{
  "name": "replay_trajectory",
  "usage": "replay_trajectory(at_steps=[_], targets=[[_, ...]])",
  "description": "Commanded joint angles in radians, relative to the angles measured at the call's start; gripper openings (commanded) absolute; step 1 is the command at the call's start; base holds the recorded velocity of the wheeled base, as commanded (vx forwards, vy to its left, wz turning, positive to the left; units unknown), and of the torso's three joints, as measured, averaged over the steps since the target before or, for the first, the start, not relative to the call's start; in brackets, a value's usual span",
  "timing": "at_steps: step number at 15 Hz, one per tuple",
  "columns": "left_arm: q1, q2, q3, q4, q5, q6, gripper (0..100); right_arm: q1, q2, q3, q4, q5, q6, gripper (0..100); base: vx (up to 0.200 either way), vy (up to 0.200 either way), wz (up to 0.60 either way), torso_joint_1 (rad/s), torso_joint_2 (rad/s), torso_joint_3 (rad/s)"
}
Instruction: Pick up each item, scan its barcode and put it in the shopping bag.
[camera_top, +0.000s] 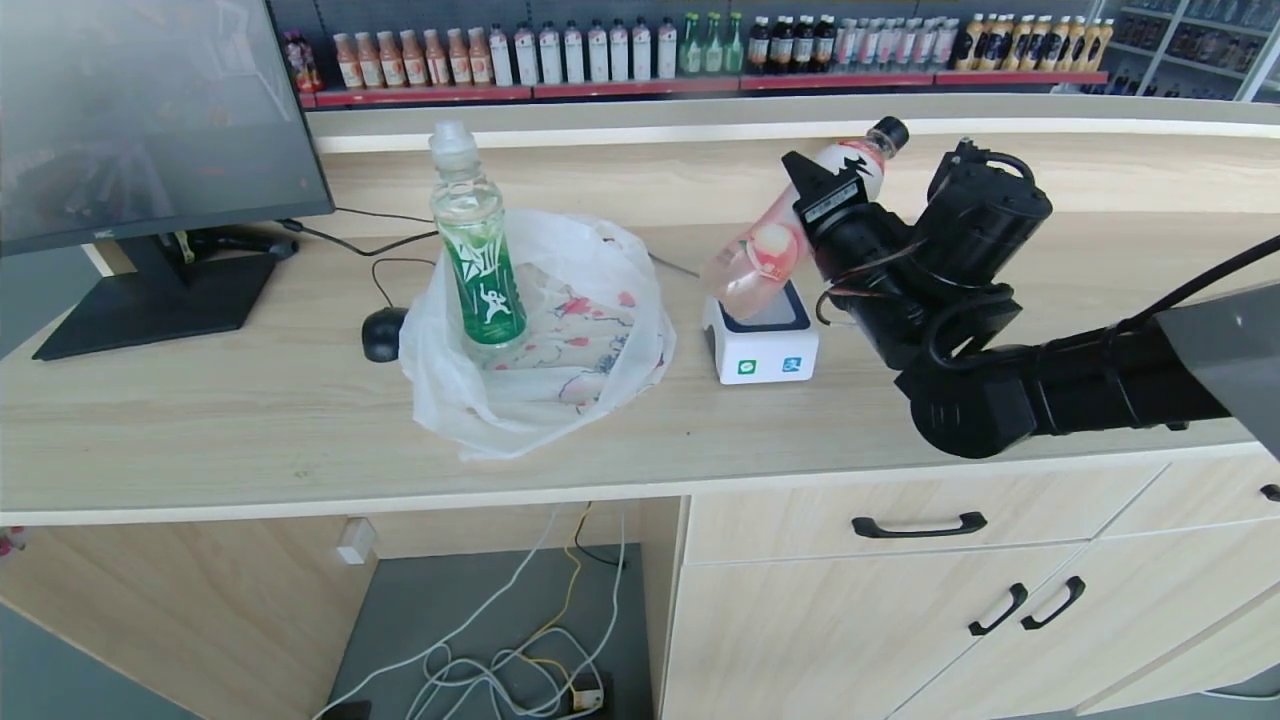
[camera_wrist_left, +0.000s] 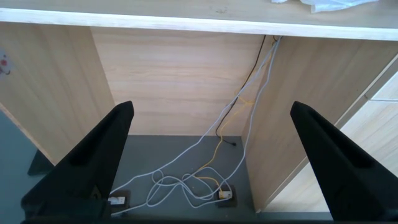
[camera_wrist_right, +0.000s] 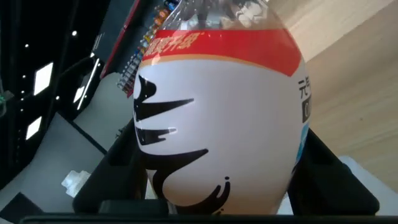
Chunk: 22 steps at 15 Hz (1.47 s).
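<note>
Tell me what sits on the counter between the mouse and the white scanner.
The white shopping bag, with a green bottle standing in it, fills that stretch, as the head view shows.

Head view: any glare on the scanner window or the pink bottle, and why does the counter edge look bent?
Head view: no glare on the scanner window or the pink bottle; light even, shadows soft; the counter edge bows from wide-angle distortion. Right wrist view: bottle label evenly lit. Left wrist view: left claw shows as dark silhouettes against lit wood.
</note>
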Motion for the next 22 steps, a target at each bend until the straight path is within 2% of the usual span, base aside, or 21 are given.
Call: replay_trajectory(at_steps=[1,3,9,18,22], targets=[[0.000,0.000,0.000,0.000,0.000,-0.001,100,-0.009,0.031,-0.060,0.023,-0.032,0.051,0,0.000,0.000,0.00,0.000,0.00,0.000],[0.000,0.000,0.000,0.000,0.000,-0.001,100,-0.011,0.048,-0.074,0.024,-0.034,0.075,0,0.000,0.000,0.00,0.000,0.00,0.000],[0.000,0.000,0.000,0.000,0.000,-0.001,100,0.002,0.060,-0.066,0.026,-0.057,0.270,0,0.000,0.000,0.00,0.000,0.00,0.000],[0.000,0.000,0.000,0.000,0.000,0.001,100,-0.005,0.066,-0.045,0.024,-0.086,0.347,0,0.000,0.000,0.00,0.000,0.00,0.000],[0.000,0.000,0.000,0.000,0.000,-0.001,100,-0.040,0.066,-0.029,0.021,-0.100,0.371,0,0.000,0.000,0.00,0.000,0.00,0.000]])
